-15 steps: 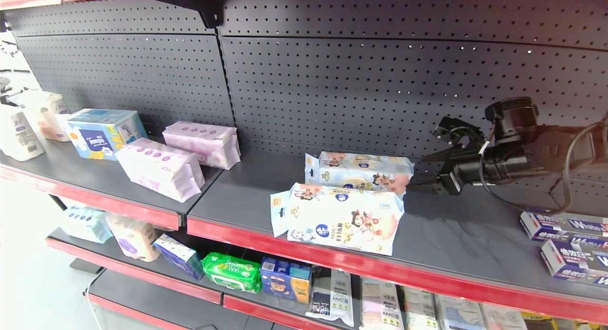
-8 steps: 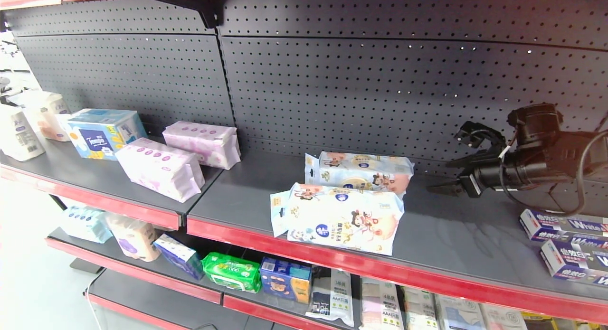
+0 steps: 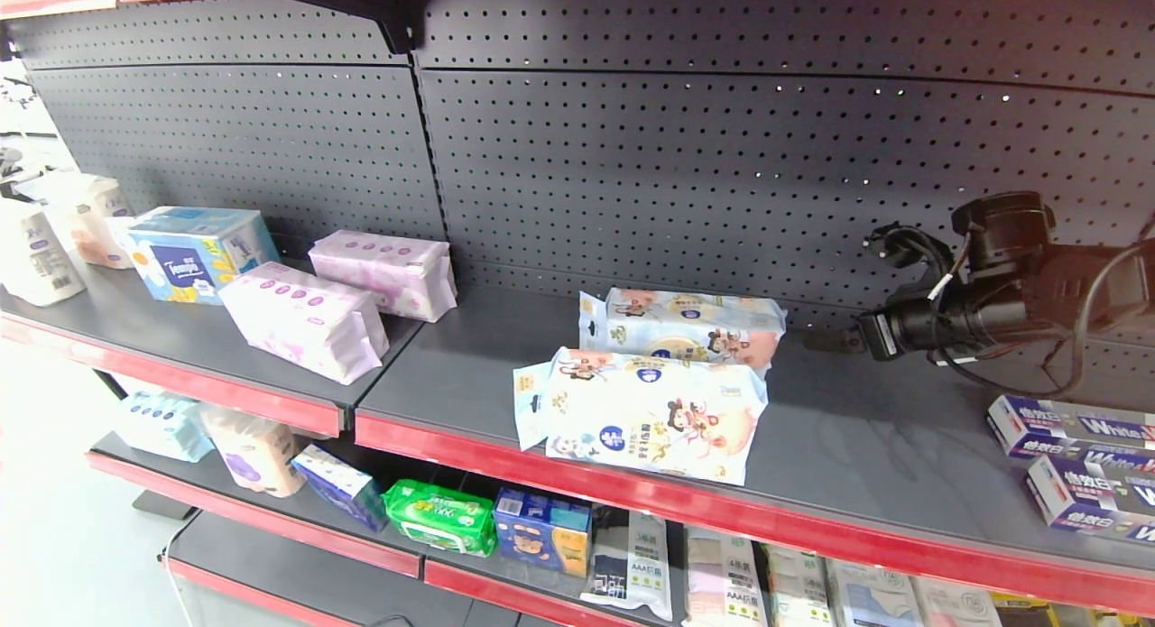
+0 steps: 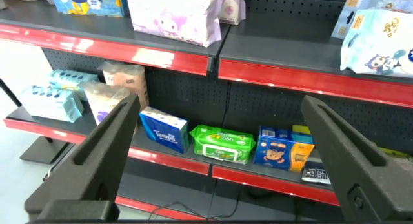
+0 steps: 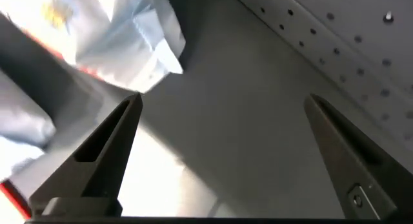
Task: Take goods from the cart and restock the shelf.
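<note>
Black left gripper (image 4: pixel 216 153) gapes wide before the lower shelf (image 4: pixel 174 161). Two pale-blue wipes packs lie flat on the middle shelf (image 3: pixel 839 456), long axes left-right, tabs pointing left: front pack (image 3: pixel 645 415) at the edge, rear pack (image 3: pixel 690 325) just behind. Beside it, the right gripper (image 5: pixel 219 153) spreads wide, apparently empty.

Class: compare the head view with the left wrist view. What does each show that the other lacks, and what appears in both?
Head view adds: the right tool above the middle shelf, in front of the pegboard back, with toothpaste boxes to its right.
Left wrist view adds: the left tool, fingers open, facing the lower shelf.
Shared: the green pack and blue box on that lower shelf, plus the pale-blue cartoon pack above.
</note>
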